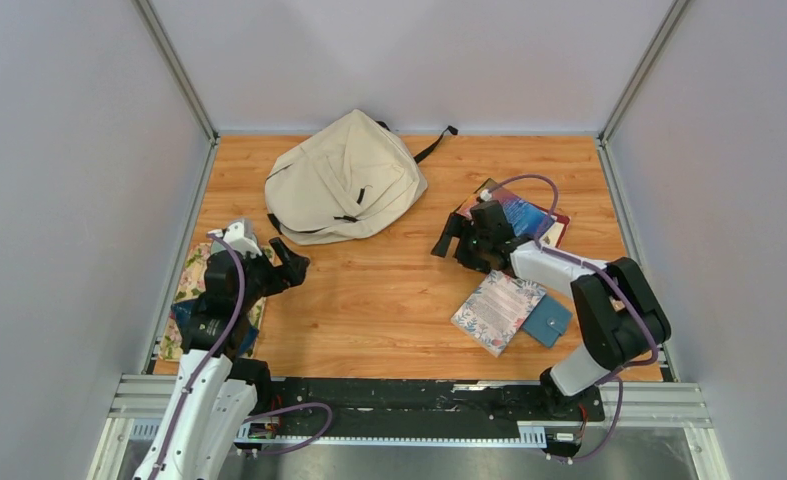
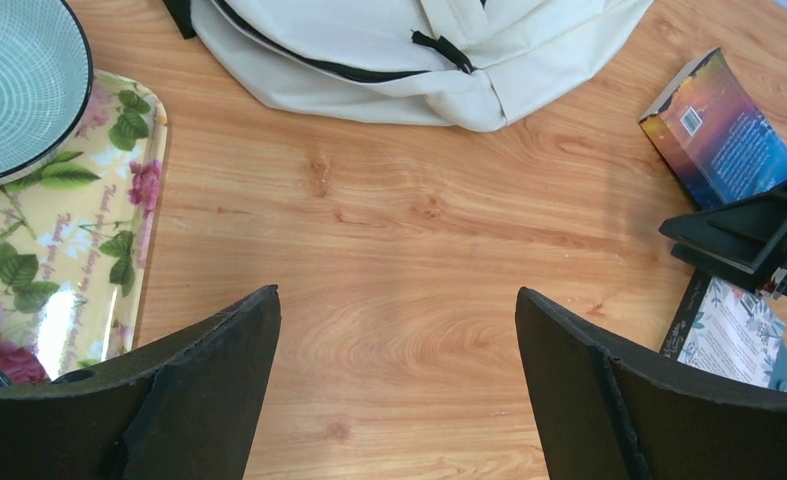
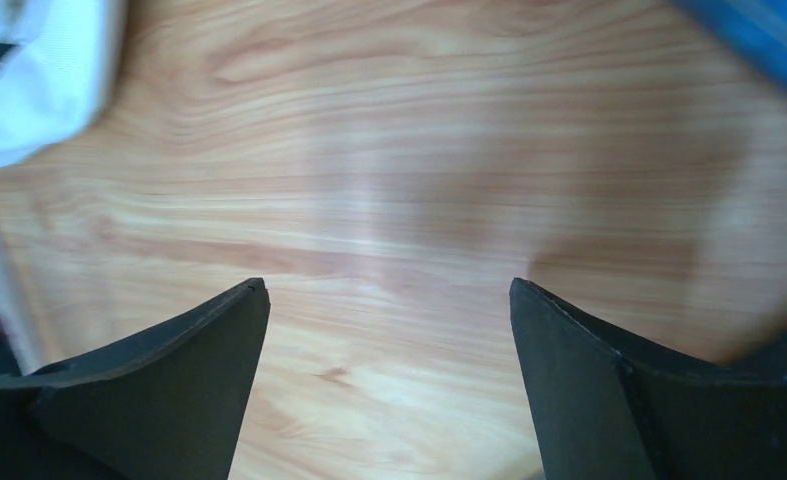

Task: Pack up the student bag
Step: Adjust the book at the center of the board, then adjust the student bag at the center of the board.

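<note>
Bag (image 1: 344,175) lay flat far across the table (image 1: 389,290), slanting near-left to far-right. My left gripper (image 1: 291,262), spread and empty, hung just short of its near edge; my right gripper (image 1: 447,243), likewise spread, was farther.

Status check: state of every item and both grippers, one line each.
student bag: lying flat, main zip looks closed
left gripper: open, empty
right gripper: open, empty
dark book: closed, flat
floral notebook: closed, flat
blue pouch: flat on table
bowl: upright on floral tray, visible part empty
</note>
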Tool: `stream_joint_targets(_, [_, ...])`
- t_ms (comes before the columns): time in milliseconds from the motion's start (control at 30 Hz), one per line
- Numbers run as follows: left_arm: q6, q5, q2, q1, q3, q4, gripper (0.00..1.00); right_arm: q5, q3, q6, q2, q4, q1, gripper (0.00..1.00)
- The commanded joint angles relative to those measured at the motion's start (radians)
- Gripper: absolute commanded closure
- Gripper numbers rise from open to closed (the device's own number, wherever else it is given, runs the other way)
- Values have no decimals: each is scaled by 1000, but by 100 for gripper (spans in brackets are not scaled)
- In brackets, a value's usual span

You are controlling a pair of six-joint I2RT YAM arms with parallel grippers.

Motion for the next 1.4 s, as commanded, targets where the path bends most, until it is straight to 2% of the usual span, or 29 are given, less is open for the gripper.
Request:
stream_joint_targets(0, [-41, 35, -5, -3, -14, 82, 6, -81, 125, 247, 62, 157, 76, 5])
stream_joint_targets(167, [-43, 38, -23, -3, -20, 71, 6, -5, 333, 347, 274, 246, 121, 4])
stream_joint_targets(267, [-38, 36, -40, -4, -11, 57, 6, 20, 517, 402, 438, 176, 121, 4])
stream_joint_targets(367, [-28, 36, -46, -3, 5, 41, 6, 29, 631, 425, 581, 150, 118, 3])
stream_joint_targets(467, [-15, 33, -48, -3, 15, 27, 6, 21, 736, 454, 674, 142, 119, 14])
stream_joint_targets(500, [-11, 32, -51, -3, 17, 19, 6, 23, 748, 462, 684, 141, 118, 29])
stream_joint_targets(567, [2, 32, -48, -3, 23, 15, 6, 20, 725, 467, 678, 168, 119, 43])
stream_joint_targets(633, [8, 30, -48, -3, 23, 11, 5, 24, 657, 448, 631, 206, 119, 84])
stream_joint_targets(667, [11, 30, -45, -3, 22, 13, 5, 33, 636, 436, 608, 235, 119, 100])
stream_joint_targets(733, [12, 35, -40, -3, 16, 13, 6, 50, 601, 358, 523, 236, 116, 100])
stream_joint_targets(933, [-20, 93, -25, -3, -15, 59, 6, 124, 601, 88, 254, 84, 118, 100])
stream_joint_targets(1033, [-38, 139, -13, -3, -24, 88, 6, 159, 517, 10, 107, 44, 116, 100])
stream_joint_targets(1167, [-78, 228, 6, -3, -37, 139, 6, 224, 252, 15, -94, 96, 122, 100])
stream_joint_targets(1200, [-89, 237, 6, -4, -50, 166, 6, 225, 127, 50, -130, 120, 122, 100])
stream_joint_targets(1300, [-136, 265, 7, -16, -87, 234, 6, 231, -84, 109, -239, 243, 125, 100])
stream_joint_targets(1367, [-164, 260, 13, -61, -104, 263, 6, 253, -119, 114, -270, 242, 124, 100])
